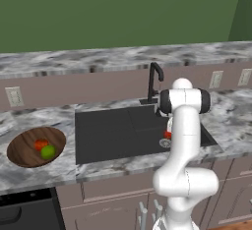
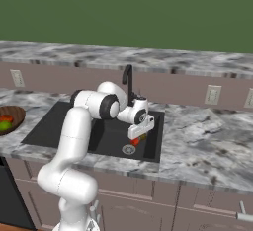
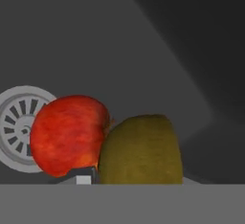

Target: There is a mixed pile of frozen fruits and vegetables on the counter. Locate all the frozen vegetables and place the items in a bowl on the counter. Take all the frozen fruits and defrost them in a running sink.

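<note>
Low inside the dark grey sink (image 1: 108, 130), by the silver drain (image 2: 128, 149), my gripper (image 2: 139, 137) has the small glossy red ball (image 3: 69, 134) right at its tips. One fingertip (image 3: 83, 177) peeks out under the ball, which hides how the jaws stand. The flattish green piece (image 3: 141, 149) lies against the ball's right side on the basin floor. On the counter to the left, the wooden bowl (image 1: 19, 150) holds the red-orange tomato-like lump (image 1: 41, 144) and the bright green ball (image 1: 48, 151).
The thin black faucet (image 1: 155, 79) curves over the sink's back edge, close behind my arm. I see no water running. Marbled counter (image 2: 207, 136) stretches to the right of the basin. Wall outlets sit on the backsplash.
</note>
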Motion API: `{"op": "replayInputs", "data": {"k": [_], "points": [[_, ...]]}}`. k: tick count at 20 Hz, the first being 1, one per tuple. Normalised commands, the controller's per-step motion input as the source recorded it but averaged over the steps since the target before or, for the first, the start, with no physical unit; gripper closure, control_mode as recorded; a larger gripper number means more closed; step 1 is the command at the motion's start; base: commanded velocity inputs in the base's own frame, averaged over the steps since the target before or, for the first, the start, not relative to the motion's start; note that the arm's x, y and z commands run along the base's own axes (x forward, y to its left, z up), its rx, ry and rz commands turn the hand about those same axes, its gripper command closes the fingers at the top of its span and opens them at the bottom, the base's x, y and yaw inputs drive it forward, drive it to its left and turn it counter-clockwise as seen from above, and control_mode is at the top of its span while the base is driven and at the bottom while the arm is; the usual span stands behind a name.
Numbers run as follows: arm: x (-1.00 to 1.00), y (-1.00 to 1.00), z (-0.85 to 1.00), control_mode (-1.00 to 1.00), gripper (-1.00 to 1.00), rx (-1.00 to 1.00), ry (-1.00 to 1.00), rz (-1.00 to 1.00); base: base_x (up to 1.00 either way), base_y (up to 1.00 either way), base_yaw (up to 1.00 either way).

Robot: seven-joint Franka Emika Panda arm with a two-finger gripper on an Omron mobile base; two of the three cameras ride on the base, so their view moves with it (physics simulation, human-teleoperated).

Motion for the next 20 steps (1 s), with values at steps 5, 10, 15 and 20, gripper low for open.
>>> {"op": "replayInputs", "data": {"k": [5, 10, 15, 20], "points": [[-0.2, 0.03, -0.2, -1.0, -1.0, 0.01, 0.0, -0.05, 0.0, 0.0, 0.0], [-0.22, 0.0, -0.15, -1.0, -1.0, 0.03, 0.0, -0.09, 0.0, 0.0, 0.0], [-0.29, 0.05, 0.14, -1.0, -1.0, 0.01, 0.01, -0.08, 0.0, 0.0, 0.0], [-0.25, 0.19, 0.65, -1.0, -1.0, -0.02, 0.02, -0.05, 0.0, 0.0, 0.0]]}}
